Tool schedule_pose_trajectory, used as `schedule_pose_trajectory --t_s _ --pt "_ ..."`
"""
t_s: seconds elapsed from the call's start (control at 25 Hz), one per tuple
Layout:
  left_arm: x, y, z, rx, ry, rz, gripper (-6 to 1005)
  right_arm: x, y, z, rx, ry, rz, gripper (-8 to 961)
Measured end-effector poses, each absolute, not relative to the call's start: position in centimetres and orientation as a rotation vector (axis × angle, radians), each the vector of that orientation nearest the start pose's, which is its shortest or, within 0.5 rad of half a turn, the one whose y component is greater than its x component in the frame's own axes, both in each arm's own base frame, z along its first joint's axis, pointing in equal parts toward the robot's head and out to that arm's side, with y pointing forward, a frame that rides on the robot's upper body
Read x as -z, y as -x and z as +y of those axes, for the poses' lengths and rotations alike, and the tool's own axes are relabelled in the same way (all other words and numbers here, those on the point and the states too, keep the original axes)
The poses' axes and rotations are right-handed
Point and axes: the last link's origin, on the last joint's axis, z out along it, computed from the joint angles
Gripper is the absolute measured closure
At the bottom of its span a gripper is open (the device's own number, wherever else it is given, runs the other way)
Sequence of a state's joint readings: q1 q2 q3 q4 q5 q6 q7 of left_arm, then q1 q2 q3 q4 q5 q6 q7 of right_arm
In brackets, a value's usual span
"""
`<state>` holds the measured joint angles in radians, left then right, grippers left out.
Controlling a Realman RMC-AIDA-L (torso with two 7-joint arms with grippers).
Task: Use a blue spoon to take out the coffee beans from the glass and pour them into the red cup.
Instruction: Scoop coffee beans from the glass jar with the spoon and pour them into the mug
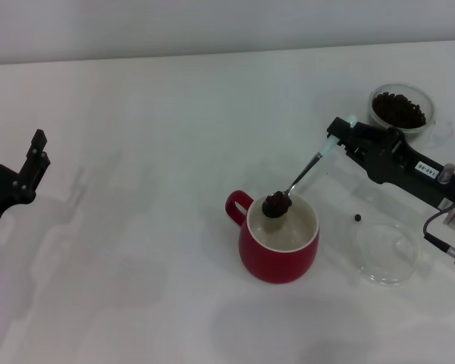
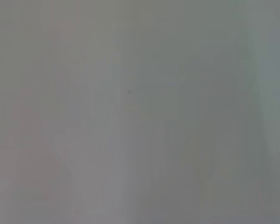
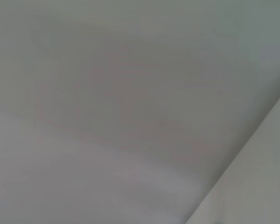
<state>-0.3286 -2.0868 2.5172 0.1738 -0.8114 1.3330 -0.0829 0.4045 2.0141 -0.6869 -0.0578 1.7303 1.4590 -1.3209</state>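
**Loaded spoon held over cup**

The spoon (image 1: 299,182) is gripped at its pale-blue handle end by the right end effector (image 1: 340,140), clenched on it; the bowl, heaped w/ beans (image 1: 276,203), sits over the cup's (image 1: 279,254) rim. Judged light & stiff, but the load is loose: tilt should be slow. One bean (image 1: 357,218) lies on the tabletop (image 1: 152,227). The glass (image 1: 400,111) is behind the arm, a dish (image 1: 385,254) beside the cup. The left end effector (image 1: 15,148) is parked far left, released.
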Motion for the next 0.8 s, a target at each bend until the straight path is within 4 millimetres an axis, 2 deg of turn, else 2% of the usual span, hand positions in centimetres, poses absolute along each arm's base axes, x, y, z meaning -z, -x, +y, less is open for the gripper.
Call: schedule_pose_trajectory --t_s 0.8 --pt "4.2 31.8 27.9 0.731 1.785 -0.374 316 0.7 -31.5 28.9 -1.362 1.981 1.610 808"
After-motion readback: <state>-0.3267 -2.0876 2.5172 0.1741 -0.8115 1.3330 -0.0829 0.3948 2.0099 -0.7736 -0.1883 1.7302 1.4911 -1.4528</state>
